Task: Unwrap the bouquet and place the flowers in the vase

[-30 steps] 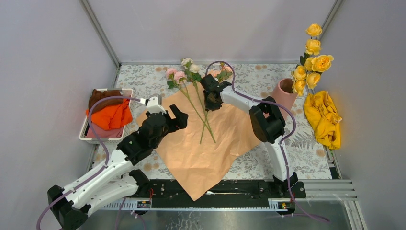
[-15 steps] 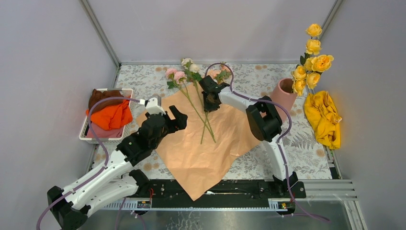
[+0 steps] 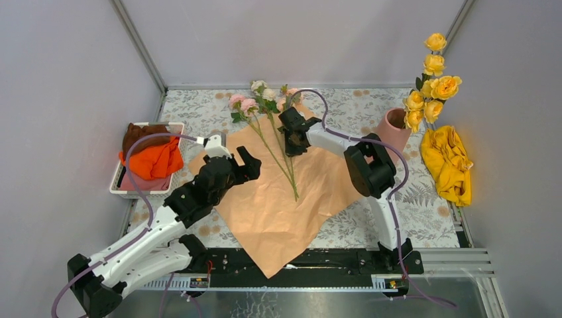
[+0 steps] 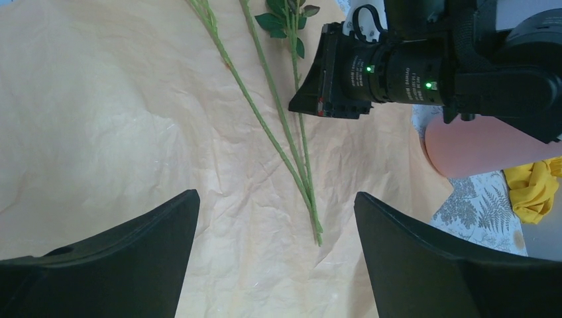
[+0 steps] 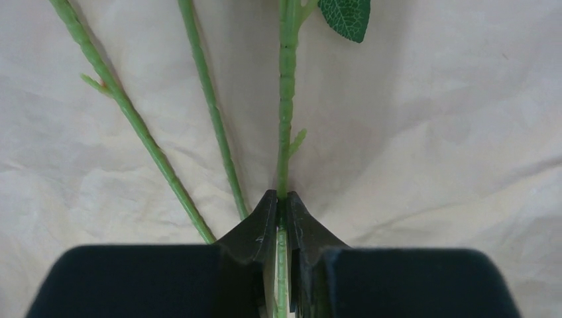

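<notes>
The bouquet is undone: its peach paper (image 3: 278,205) lies flat on the table, with three green-stemmed flowers (image 3: 281,165) lying on it and pink and white blooms (image 3: 244,105) at the far edge. My right gripper (image 5: 281,202) is shut on the right-hand stem (image 5: 285,99), low over the paper; two more stems (image 5: 209,112) lie free to its left. My left gripper (image 4: 275,205) hovers open above the paper near the stem ends (image 4: 311,212), holding nothing. The pink vase (image 3: 392,129) stands at the right with yellow roses (image 3: 432,86) in it.
A white tray (image 3: 119,189) with orange and brown cloths (image 3: 154,159) sits at the left. A yellow cloth (image 3: 449,162) lies right of the vase. Grey walls close in the patterned table on three sides.
My right gripper has closed on the right-hand stem. That flower's bloom has shifted left, and its stem now lies in line with the others. The left arm has barely moved.
</notes>
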Available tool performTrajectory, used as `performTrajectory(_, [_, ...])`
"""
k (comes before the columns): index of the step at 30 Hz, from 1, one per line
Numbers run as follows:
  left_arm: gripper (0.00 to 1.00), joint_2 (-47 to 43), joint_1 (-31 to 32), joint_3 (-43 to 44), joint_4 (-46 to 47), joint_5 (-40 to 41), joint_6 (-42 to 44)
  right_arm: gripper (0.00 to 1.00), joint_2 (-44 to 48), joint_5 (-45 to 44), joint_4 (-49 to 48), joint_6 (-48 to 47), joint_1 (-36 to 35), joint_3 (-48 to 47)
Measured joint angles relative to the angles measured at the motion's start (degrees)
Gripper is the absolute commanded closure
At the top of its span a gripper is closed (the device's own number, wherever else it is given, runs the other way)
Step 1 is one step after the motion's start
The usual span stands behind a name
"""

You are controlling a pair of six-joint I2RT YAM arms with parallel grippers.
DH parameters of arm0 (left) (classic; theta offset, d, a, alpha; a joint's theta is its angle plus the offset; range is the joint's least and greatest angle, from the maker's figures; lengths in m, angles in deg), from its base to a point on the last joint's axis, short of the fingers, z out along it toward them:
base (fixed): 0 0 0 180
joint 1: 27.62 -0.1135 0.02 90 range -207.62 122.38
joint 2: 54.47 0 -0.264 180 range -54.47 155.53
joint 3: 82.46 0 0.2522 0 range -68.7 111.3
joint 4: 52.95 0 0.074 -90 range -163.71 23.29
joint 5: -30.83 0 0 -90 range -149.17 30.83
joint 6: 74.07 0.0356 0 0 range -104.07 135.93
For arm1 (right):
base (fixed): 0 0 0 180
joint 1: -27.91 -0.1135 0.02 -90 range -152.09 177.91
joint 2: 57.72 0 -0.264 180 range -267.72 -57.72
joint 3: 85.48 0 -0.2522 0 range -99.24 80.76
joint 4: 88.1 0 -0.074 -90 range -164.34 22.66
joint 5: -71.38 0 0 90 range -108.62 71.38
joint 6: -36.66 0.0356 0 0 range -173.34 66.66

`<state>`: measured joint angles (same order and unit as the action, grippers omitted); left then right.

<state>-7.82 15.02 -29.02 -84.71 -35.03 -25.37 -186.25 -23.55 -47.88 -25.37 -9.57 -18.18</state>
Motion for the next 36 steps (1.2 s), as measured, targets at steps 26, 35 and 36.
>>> performTrajectory(26, [0.04, 5.29, -5.05, 0.13, 8.92, -14.69, -3.48, 1.00, 41.86, 9.09, -10.19, -1.77, -1.22, 33.24])
performTrajectory(35, [0.04, 8.63, -10.47, -4.61, 32.54, -31.28, -10.05, 1.00, 54.88, 14.64, -16.20, -1.97, -4.20, 41.88])
performTrajectory(36, [0.04, 9.14, -10.47, -5.18, 34.45, -32.37, -10.56, 1.00, 55.74, 14.97, -16.72, -1.86, -4.35, 42.42])
